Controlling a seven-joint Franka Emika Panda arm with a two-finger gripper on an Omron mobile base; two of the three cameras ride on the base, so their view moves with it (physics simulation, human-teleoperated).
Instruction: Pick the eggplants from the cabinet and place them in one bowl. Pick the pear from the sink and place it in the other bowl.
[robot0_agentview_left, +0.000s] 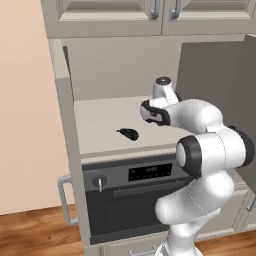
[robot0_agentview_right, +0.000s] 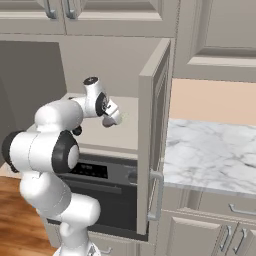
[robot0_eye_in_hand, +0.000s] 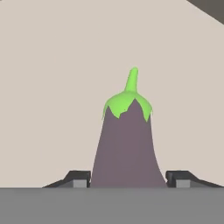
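Gripper (robot0_eye_in_hand: 127, 178) open above a dark purple, green-capped eggplant (robot0_eye_in_hand: 126, 148).
Its body shows in the gap between the jaws, green stem pointing away from them over the beige cabinet shelf (robot0_eye_in_hand: 52, 87).

My arm (robot0_agentview_left: 200, 150) is glossy white, built of rounded segments with dark joint bands and small dark fingertips (robot0_eye_in_hand: 78, 178).

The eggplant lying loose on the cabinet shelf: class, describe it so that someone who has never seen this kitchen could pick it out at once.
Find the open cabinet above the black oven. On its pale shelf, left of the robot's white arm, lies a small dark eggplant. It lies free on its side, with its green cap, below the open jaws of the gripper.
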